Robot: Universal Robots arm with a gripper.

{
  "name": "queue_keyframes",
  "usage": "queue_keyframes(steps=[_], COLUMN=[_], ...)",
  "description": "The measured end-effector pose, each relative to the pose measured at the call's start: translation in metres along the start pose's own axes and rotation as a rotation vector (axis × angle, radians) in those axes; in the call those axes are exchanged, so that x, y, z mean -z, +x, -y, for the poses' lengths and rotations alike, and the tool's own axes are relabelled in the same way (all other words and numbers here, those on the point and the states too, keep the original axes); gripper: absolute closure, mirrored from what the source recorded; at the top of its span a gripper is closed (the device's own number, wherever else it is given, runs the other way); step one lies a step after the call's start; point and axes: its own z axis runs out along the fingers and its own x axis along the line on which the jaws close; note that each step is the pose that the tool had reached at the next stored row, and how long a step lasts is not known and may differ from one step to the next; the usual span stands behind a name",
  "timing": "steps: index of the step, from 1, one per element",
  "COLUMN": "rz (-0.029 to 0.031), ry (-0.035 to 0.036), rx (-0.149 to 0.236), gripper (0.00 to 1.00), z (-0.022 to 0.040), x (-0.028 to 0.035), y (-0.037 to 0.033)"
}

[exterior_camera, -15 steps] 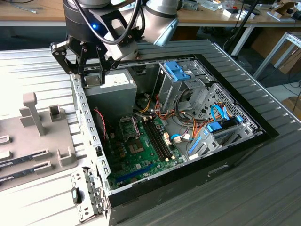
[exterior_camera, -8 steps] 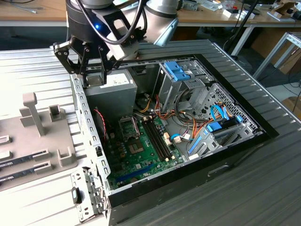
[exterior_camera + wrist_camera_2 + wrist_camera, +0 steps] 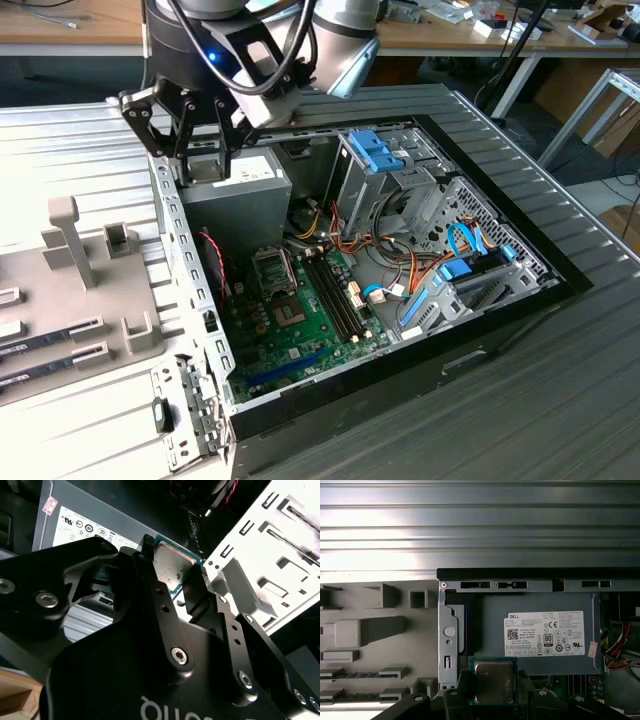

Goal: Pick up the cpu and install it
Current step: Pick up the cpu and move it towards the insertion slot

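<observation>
We see the claw (image 3: 205, 160) clamped on the cpu (image 3: 493, 682), holding it over the power supply (image 3: 540, 630).

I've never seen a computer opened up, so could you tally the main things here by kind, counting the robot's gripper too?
cpu, held in the gripper: 1
gripper: 1
power supply: 1
motherboard: 1
computer case: 1
Total: 5
</observation>
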Motion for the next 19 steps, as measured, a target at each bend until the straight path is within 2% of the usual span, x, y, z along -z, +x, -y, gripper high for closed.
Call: queue_keyframes(steps=[19], rz=[0.0000], ry=[0.0000], rx=[0.000], gripper=[0.53], z=[-0.0001], x=[-0.0015], y=[-0.0124])
